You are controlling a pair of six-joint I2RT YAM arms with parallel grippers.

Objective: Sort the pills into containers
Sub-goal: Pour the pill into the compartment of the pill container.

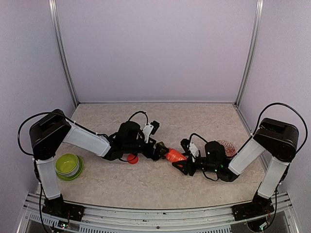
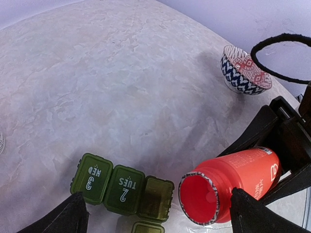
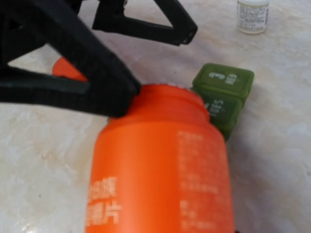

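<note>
The containers (image 2: 121,188) are a dark green strip lying on the table. The lids marked 3 WED and 2 TUES are down; the third compartment (image 2: 155,199) is open, its lid (image 2: 146,227) flipped toward me. My right gripper (image 1: 181,160) is shut on the red bottle (image 2: 233,182), which is tipped on its side with its uncapped mouth (image 2: 198,198) beside the open compartment. My left gripper (image 2: 160,219) stands open, straddling strip and bottle mouth. One of its fingers (image 3: 73,82) sits right against the bottle's neck. No pills show plainly. The bottle (image 3: 160,170) fills the right wrist view, with the containers (image 3: 224,92) behind it.
A red cap (image 1: 132,158) lies under the left arm. A lime-green bowl (image 1: 68,165) stands at the near left and a patterned bowl (image 2: 244,70) at the right. A small white bottle (image 3: 252,14) stands beyond the strip. Walls enclose the table.
</note>
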